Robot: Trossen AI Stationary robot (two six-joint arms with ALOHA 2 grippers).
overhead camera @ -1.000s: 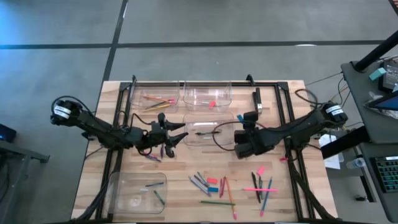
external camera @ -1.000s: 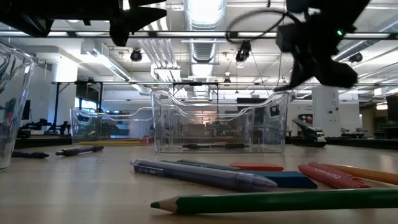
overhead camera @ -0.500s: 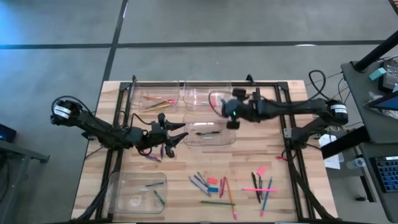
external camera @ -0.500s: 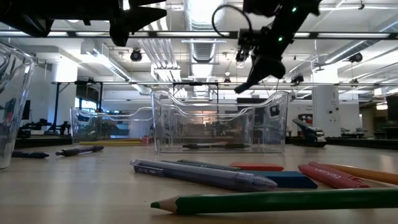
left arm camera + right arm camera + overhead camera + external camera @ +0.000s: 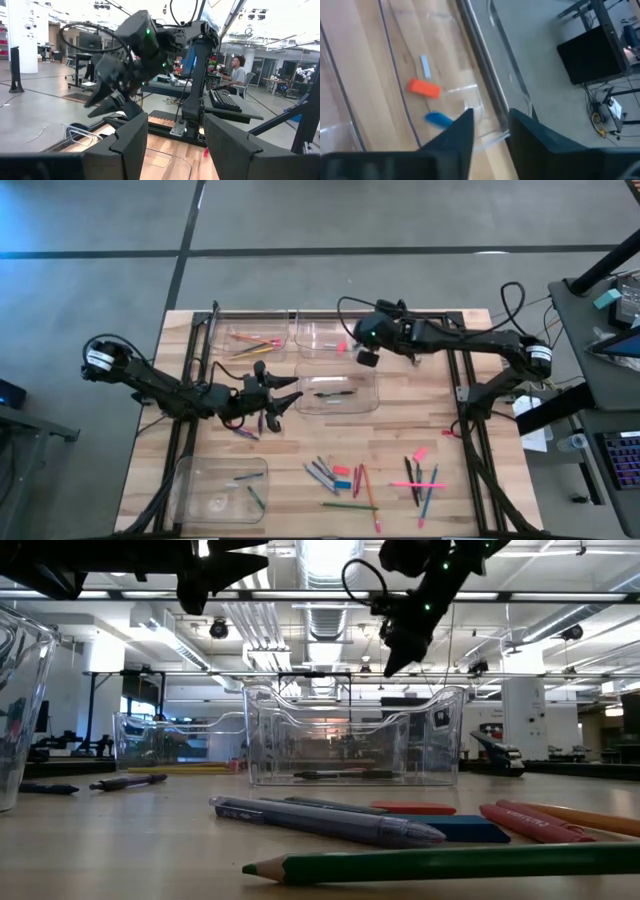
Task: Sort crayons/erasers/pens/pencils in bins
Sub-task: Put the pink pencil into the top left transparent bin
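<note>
My right gripper (image 5: 362,352) hangs over the right end of the far middle bin (image 5: 318,330), pointing down at a slant. It is open with nothing between its fingers (image 5: 491,122). Below it, on the bin's floor, lie a red-orange eraser (image 5: 425,88) and a blue eraser (image 5: 439,119). My left gripper (image 5: 290,394) waits open and empty left of the centre bin (image 5: 368,402), which holds a dark pen (image 5: 335,392). Pencils (image 5: 255,341) lie in the far left bin. Loose crayons, pens and pencils (image 5: 340,477) lie flat on the near table.
A near left bin (image 5: 190,480) holds a few short sticks. More sticks and a pink eraser (image 5: 420,477) lie at the near right. Two pens (image 5: 248,431) lie under my left arm. A black frame (image 5: 450,340) borders the table.
My right gripper has swung from above the table's middle toward the far edge and leftward, rising a little and rolling its wrist. It now stands over the far middle bin. My left arm has kept still.
</note>
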